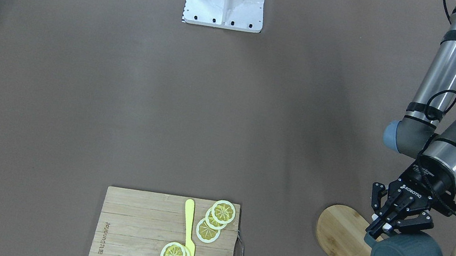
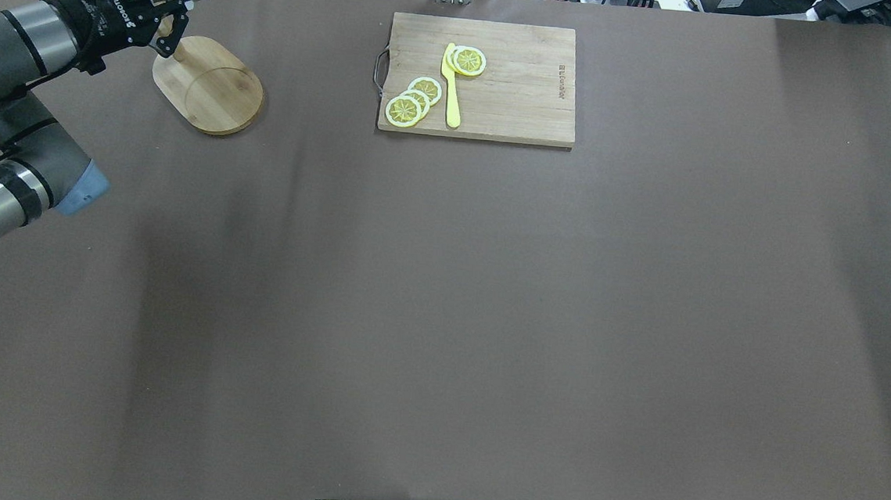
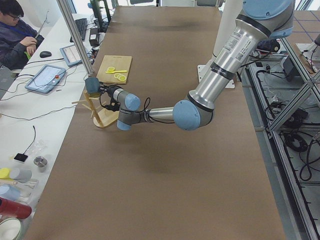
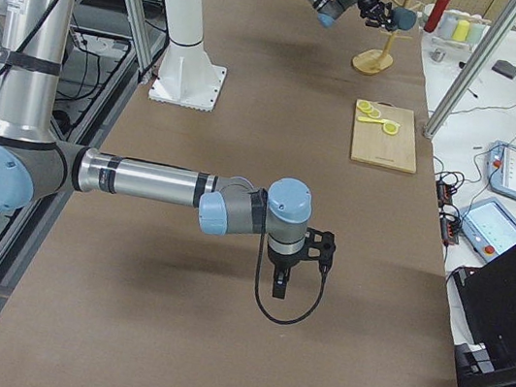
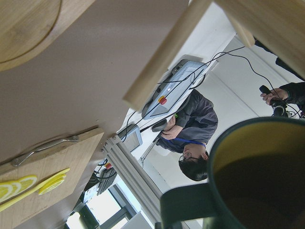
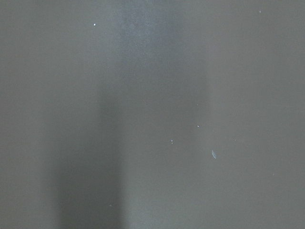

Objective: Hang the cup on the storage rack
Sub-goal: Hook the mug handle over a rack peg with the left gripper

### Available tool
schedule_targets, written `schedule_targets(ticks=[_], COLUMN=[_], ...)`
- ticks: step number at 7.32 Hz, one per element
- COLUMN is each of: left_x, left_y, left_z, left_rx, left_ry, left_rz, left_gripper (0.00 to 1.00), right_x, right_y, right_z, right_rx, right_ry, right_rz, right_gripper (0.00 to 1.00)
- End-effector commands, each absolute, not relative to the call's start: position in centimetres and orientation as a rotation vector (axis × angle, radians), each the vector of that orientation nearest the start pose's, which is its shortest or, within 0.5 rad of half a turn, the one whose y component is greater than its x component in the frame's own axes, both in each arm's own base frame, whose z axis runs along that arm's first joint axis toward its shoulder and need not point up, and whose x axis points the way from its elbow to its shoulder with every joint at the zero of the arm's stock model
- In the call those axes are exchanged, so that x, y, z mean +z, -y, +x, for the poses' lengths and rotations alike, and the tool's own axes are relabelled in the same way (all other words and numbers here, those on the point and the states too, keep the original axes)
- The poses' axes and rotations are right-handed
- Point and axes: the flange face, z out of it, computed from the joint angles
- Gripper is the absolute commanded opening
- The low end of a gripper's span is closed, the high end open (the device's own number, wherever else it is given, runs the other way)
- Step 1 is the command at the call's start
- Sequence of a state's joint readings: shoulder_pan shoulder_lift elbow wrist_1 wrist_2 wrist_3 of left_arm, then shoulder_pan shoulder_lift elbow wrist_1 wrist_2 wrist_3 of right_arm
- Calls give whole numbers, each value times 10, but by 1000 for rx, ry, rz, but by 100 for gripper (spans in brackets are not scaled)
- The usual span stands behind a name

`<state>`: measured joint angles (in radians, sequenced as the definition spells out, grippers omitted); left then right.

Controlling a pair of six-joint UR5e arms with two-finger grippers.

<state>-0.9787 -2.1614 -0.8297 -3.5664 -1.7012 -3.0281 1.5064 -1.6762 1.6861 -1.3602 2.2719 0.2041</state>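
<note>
Left wrist cam shows cup (image 5: 257, 181) w/ yellow-green inside; front-facing only outside.

Looks like a lab setup. Long brown-covered table (image 2: 487, 323), lit soft and even, only faint shadows. Along one long side, a white desk (image 3: 50, 125) with a silver post (image 3: 75, 35) rising at its edge. On the desk: two pendants (image 3: 45, 77), a keyboard (image 3: 80, 27), a mouse (image 3: 46, 54). Person (image 3: 15, 35) seated there in a dark top. Black monitor (image 4: 507, 292) further along. On the opposite side, metal framing (image 3: 285, 90) over pale floor (image 3: 295, 210), tangled with black cables (image 3: 305, 165).
</note>
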Motion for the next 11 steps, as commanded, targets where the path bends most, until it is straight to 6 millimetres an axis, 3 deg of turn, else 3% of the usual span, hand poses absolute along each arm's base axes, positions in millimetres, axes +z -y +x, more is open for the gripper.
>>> schedule_targets(ticks=[1, 3, 4, 5, 9, 11], left_x=[454, 454, 454, 454, 451, 438], left_y=[642, 642, 642, 642, 640, 635], left_z=[287, 288, 288, 289, 289, 289], left_rx=[-1491, -1491, -1477, -1447, -1432, -1386], left_ry=[-2066, -2066, -2067, -2064, -2071, -2100], left_rz=[-614, -615, -583, -525, -520, -502], left_gripper=[0, 0, 15, 99, 99, 99], right_x=[633, 633, 633, 633, 633, 633], right_y=[465, 465, 465, 465, 465, 465], right_z=[39, 39, 39, 39, 39, 39], right_rx=[56, 56, 56, 56, 56, 56], right_ry=[720, 720, 720, 720, 720, 720], right_rz=[116, 116, 116, 116, 116, 116], right_gripper=[100, 100, 100, 100, 100, 100])
